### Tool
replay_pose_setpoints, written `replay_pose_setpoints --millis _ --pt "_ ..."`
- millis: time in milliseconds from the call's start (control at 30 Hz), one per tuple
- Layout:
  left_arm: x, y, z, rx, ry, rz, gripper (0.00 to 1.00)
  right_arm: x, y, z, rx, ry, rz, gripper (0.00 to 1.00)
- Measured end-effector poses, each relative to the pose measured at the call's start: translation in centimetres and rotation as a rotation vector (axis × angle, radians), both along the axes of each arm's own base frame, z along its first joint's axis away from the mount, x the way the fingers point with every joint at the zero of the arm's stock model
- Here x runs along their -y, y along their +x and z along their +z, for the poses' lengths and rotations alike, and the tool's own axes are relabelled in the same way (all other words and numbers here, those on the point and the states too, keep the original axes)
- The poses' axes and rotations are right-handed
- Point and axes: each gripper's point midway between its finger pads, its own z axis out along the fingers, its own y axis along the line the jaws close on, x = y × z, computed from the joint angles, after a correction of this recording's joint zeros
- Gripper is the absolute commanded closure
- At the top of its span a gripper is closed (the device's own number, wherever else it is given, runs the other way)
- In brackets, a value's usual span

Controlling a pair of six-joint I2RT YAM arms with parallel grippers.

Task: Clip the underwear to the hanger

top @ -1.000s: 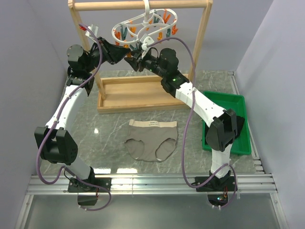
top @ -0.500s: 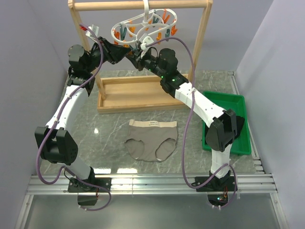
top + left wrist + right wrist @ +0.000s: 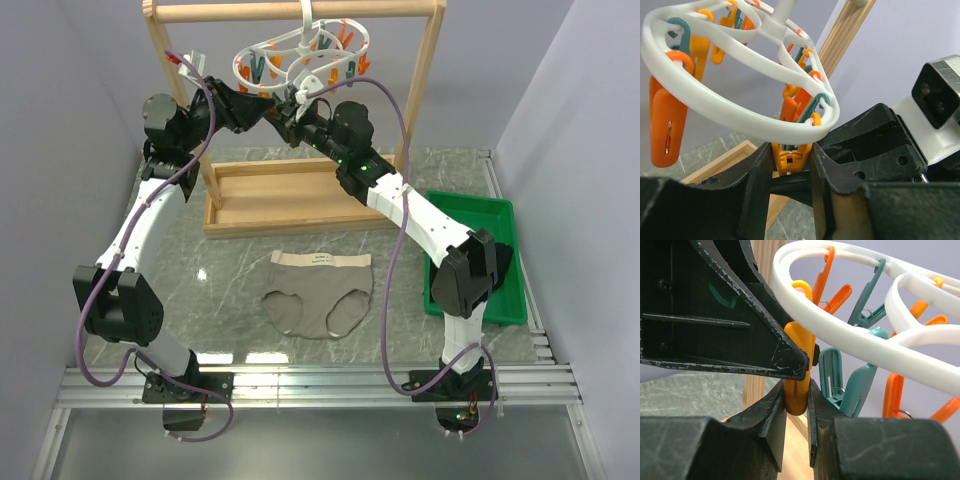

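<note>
Underwear [image 3: 320, 293] lies flat on desk [image 3: 225, 290] while left end effector [image 3: 791, 161] and right end effector [image 3: 796, 392] each pinch an orange clothespin [image 3: 791, 150] hanging from hanger [image 3: 300, 52] rim.

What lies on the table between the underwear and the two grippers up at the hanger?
In the top view, the wooden rack's tray base, then bare marble table, then the underwear.

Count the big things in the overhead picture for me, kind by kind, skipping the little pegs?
Robot arms: 2 (left arm, right arm)
Underwear: 1
Hanger: 1
Wooden rack: 1
Green tray: 1
Total: 6
</note>
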Motion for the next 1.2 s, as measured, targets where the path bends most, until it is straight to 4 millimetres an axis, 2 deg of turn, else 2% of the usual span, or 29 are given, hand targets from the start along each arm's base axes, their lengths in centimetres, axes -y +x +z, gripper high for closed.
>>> replay_pose_setpoints --millis 300,467,567,667,700,800,833,867,967,1067,1200 --pt "0.0 -0.1 0.7 0.012 -0.025 -0.001 0.56 0.0 -0.1 -0.2 -0.003 0.006 0.001 1.0" --pt "0.0 -0.1 0.9 0.014 -0.03 0.0 0.57 0.0 -0.1 -0.1 -0.003 0.007 -0.001 1.0" --pt "-0.1 -0.1 0.9 0.014 -0.032 0.002 0.6 0.0 -0.1 -0.1 -0.005 0.01 0.0 1.0" --pt "-0.1 0.0 0.9 0.014 -0.033 0.005 0.7 -0.1 -0.2 -0.1 -0.004 0.011 -0.002 1.0" --pt "-0.1 0.0 0.9 0.013 -0.034 0.006 0.77 -0.1 -0.2 -0.1 -0.004 0.011 -0.003 1.0" --pt "-0.2 0.0 0.9 0.012 -0.035 0.006 0.92 -0.1 -0.2 -0.1 -0.004 0.012 -0.005 0.83" --pt "-0.2 0.0 1.0 0.009 -0.038 0.004 0.95 -0.1 -0.1 -0.1 -0.005 0.012 -0.006 0.76" --pt "-0.2 -0.1 1.0 0.01 -0.039 0.004 0.97 0.0 -0.1 -0.1 -0.005 0.012 -0.009 0.63" --pt "-0.1 -0.1 1.1 0.008 -0.043 0.0 1.0 -0.1 -0.2 -0.2 -0.012 0.012 -0.004 0.44" --pt "-0.1 -0.2 1.1 0.01 -0.043 -0.001 1.0 -0.1 -1.0 -1.1 -0.034 -0.009 0.012 0.38" --pt "-0.1 -0.2 1.1 0.01 -0.042 -0.003 1.0 0.7 -2.8 -3.4 -0.096 -0.07 0.041 0.36"
